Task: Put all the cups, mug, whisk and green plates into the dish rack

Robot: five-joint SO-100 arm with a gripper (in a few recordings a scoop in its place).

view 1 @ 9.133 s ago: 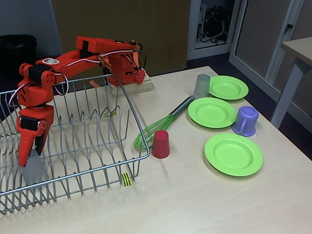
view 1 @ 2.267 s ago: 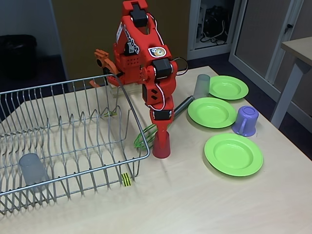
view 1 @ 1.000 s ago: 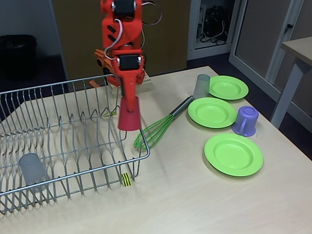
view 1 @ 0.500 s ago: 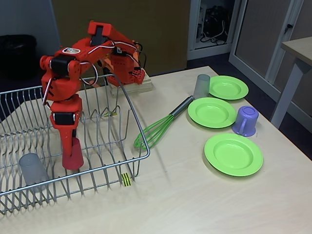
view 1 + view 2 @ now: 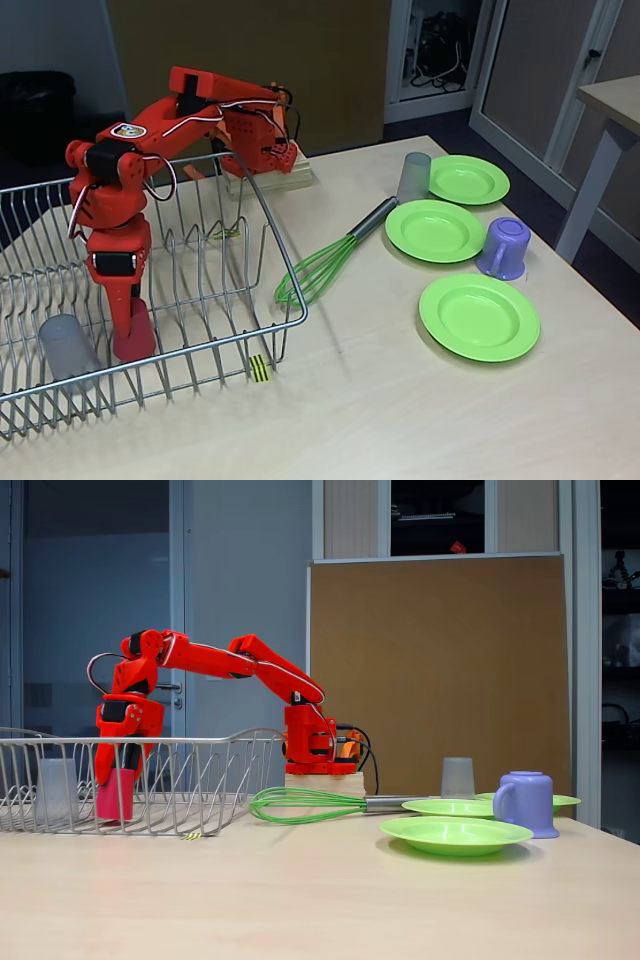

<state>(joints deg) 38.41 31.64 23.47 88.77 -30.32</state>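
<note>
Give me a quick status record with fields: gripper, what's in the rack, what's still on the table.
gripper: gripper low inside the dish rack, fingers closed on the red cup
in rack: red cup, upside down at the rack floor; one grey cup to its left in this fixed view
on table, cups: one grey cup, upside down beside the far plate
on table, other: whisk, mug, three green plates
</note>
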